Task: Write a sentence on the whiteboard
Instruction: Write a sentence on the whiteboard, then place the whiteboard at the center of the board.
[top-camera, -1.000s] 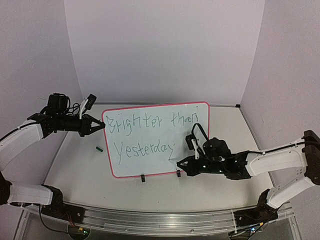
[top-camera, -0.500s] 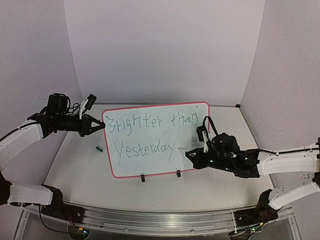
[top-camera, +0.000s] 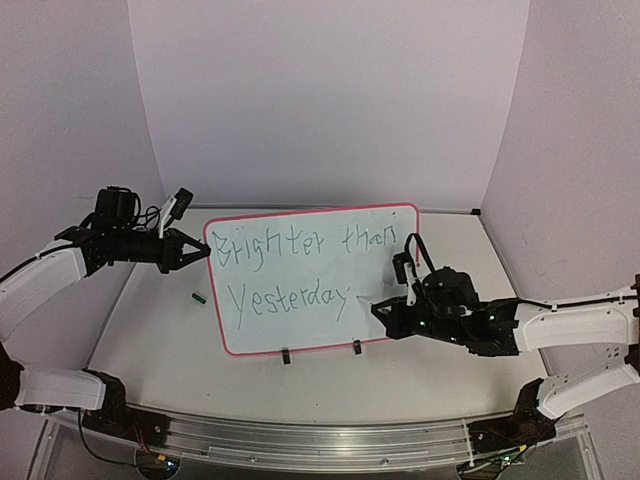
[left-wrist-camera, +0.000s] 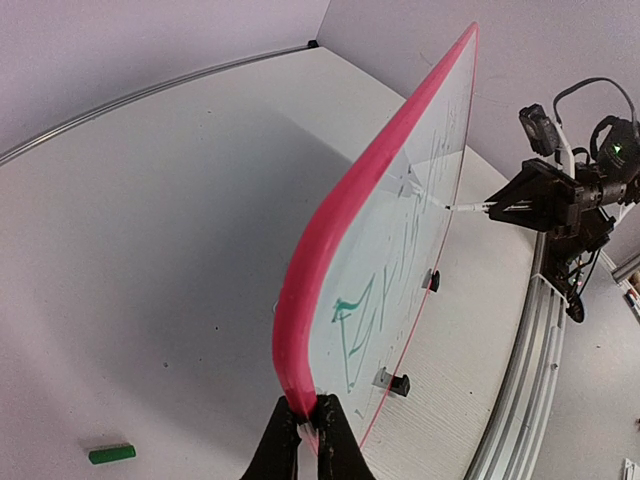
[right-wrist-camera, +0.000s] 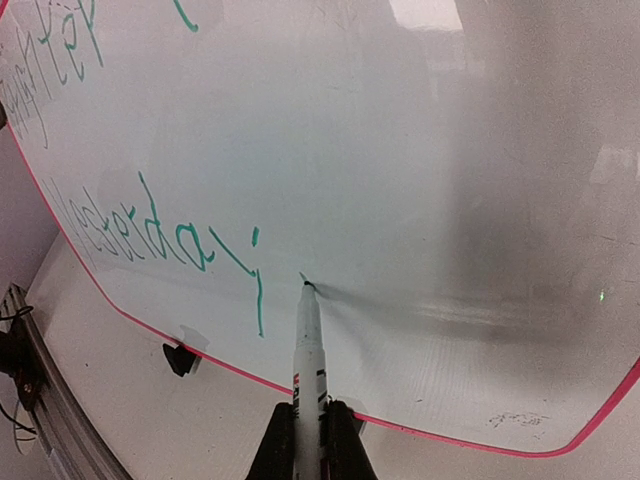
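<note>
- The whiteboard (top-camera: 300, 330) stands on its long edge in the middle of the bench (top-camera: 160, 340). It leans back a little, and two small black clips (top-camera: 286, 356) at its lower edge act as feet.
- The left pincer (top-camera: 203, 251) is closed on the red-pink frame at the board's left edge. The left wrist view shows its fingertips (left-wrist-camera: 322, 420) pinching the rim. This grip probably braces the board so that pen pressure does not tip or slide it.
- The right pincer (right-wrist-camera: 305, 425) is closed around the barrel of a white marker (right-wrist-camera: 306, 345), which points straight out ahead of it. Holding it end-on lets the arm steer the tip like a hand-held pen.
- The sentence (top-camera: 285, 299) is written in green and reads "Brighter than" on the top line and "Yesterday" below.
- The marker tip rests against the board just to the right of the final "y", where a tiny green mark shows. This looks like a closing full stop, so the writing seems almost finished.
- A small green cap (top-camera: 199, 296) lies on the bench to the left of the board, out of the working area.
</note>
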